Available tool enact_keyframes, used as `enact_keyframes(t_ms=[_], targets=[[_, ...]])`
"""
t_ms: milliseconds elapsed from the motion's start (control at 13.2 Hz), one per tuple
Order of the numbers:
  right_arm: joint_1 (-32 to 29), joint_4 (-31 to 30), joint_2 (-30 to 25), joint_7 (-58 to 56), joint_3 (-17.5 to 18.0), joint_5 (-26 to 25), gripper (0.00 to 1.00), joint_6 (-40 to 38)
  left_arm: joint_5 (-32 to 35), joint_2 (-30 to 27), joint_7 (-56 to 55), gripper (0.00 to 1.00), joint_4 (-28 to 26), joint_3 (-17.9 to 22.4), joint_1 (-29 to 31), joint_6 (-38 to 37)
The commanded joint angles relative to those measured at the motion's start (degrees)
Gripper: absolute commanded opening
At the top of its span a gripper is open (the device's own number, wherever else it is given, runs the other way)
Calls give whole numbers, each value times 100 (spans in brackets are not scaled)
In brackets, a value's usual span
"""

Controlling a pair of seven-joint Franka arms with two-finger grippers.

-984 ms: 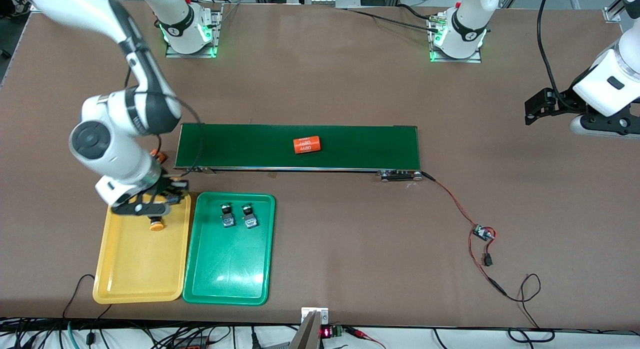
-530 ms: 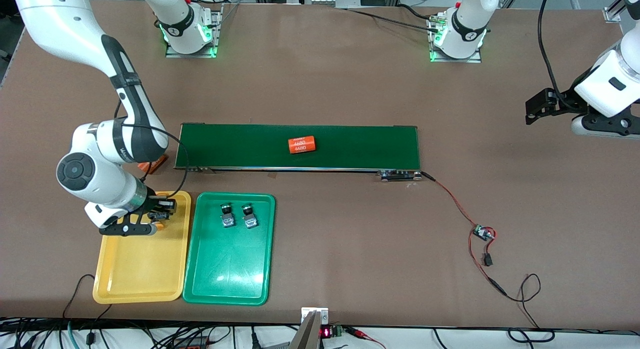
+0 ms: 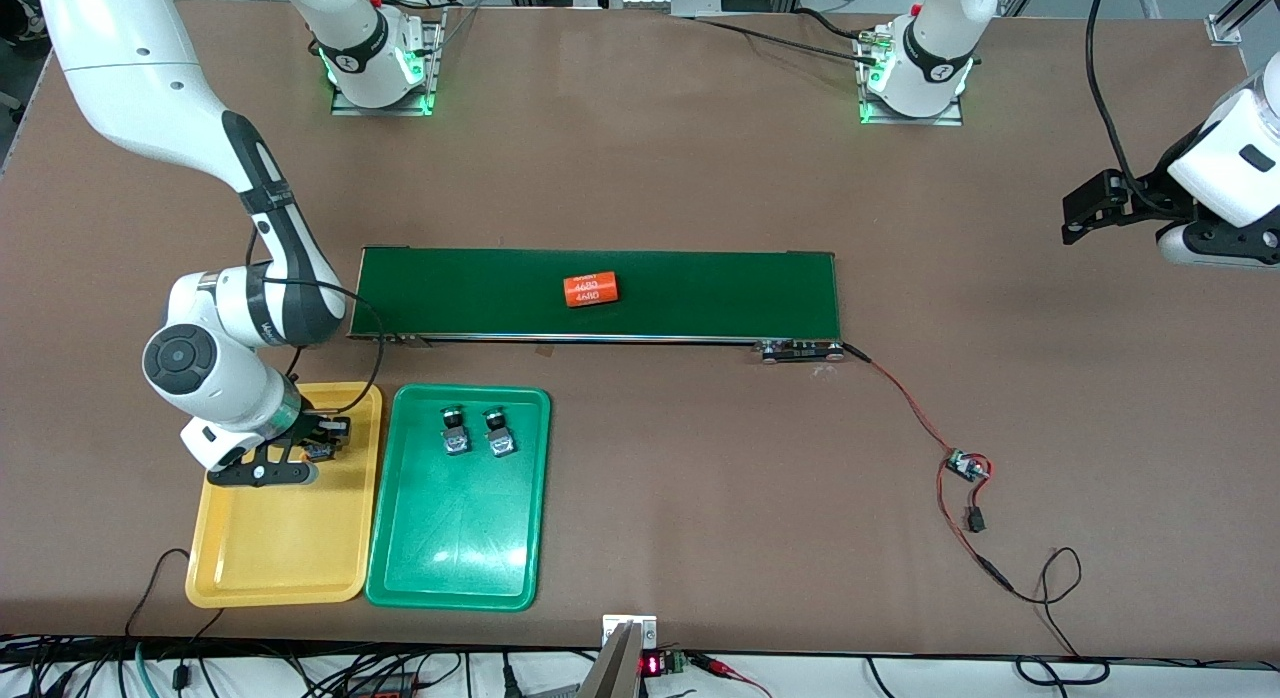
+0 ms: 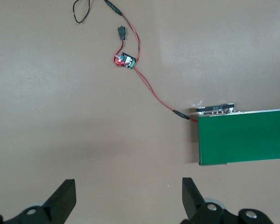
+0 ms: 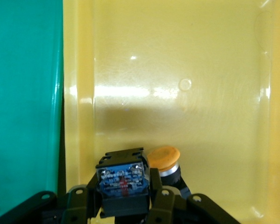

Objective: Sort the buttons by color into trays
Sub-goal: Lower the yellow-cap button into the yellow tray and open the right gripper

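Note:
My right gripper (image 3: 320, 446) is low over the yellow tray (image 3: 280, 538), at the tray's end nearest the belt. It is shut on a button with a black-and-blue body (image 5: 122, 179); that button's cap is hidden. A second button with an orange cap (image 5: 164, 159) lies on the yellow tray (image 5: 186, 70) right beside it. Two more buttons (image 3: 455, 433) (image 3: 498, 433) lie side by side in the green tray (image 3: 455, 548). My left gripper (image 3: 1085, 203) waits, open and empty, over bare table at the left arm's end; it also shows in the left wrist view (image 4: 127, 196).
A long dark-green conveyor belt (image 3: 720, 293) carries an orange cylinder with white print (image 3: 590, 289). A small circuit board (image 3: 965, 466) with red and black wires lies on the table near the belt's end at the left arm's side. The green tray's rim (image 5: 23, 93) adjoins the yellow tray.
My right gripper has moved over the yellow tray toward the front camera and now hides the orange-capped button. The orange cylinder has moved along the belt toward the right arm's end.

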Motion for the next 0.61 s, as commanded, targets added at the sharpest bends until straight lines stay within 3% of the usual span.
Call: enact_keyframes(t_ms=[0,151,227,303,530], targets=[[-37,157,153,-70,-7,-85,37,147,-111,-88,40,100,-137,-28,151,-49],[-20,149,135,-61,-16,-85,65,147,-119,-149,22,100,-251,-38,169,22],[-11,149,126,-35,-7,-76,86,147,-154,-324,31,100,-478,-38,178,187],[-2,149,109,-26,-7,-67,97,147,-163,-474,31,100,-741,-38,178,328],[15,96,-66,-70,-7,-50,100,77,-364,-633,83,100,-920,-38,327,339]])
